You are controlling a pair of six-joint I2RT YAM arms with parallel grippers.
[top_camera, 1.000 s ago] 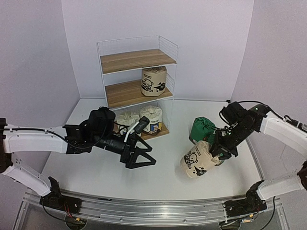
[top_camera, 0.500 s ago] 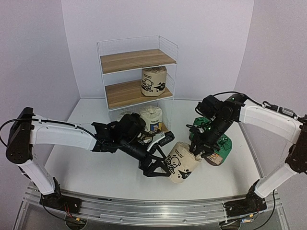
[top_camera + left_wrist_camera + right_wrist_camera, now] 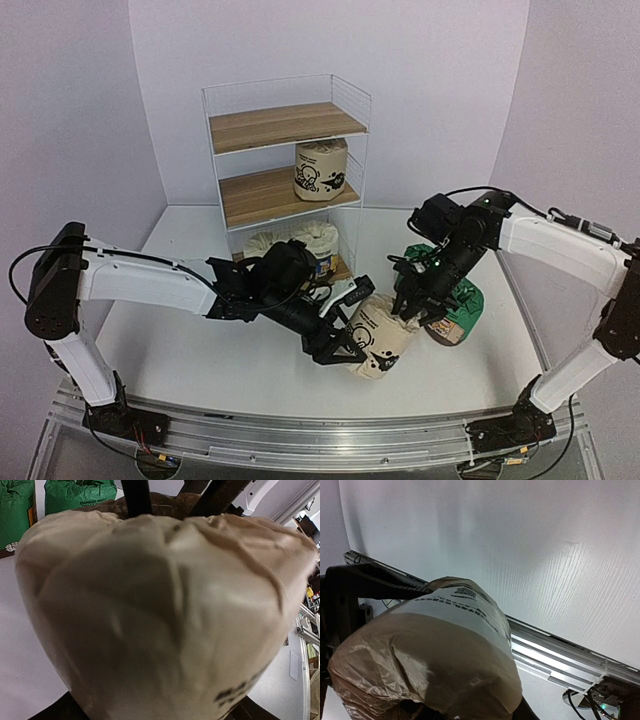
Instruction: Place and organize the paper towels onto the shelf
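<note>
A beige paper towel roll (image 3: 380, 335) with black drawings hangs low over the table, between both grippers. My right gripper (image 3: 412, 305) is shut on its gathered top. My left gripper (image 3: 357, 325) is open, one jaw on each side of the roll's body. The roll fills the left wrist view (image 3: 165, 610) and the lower right wrist view (image 3: 430, 665). Two green rolls (image 3: 460, 300) lie behind it and show in the left wrist view (image 3: 80, 495). The shelf (image 3: 285, 125) holds a beige roll (image 3: 320, 170) on its middle board and two white rolls (image 3: 312, 238) on its bottom board.
The shelf's top board (image 3: 280, 122) and the left half of its middle board (image 3: 255, 190) are bare. The metal rail (image 3: 320, 440) runs along the table's near edge and shows in the right wrist view (image 3: 560, 655). White walls stand behind and at both sides.
My right gripper has carried the beige roll left towards the table's middle. My left gripper has swung right and pushed its open jaws around the roll's body.
</note>
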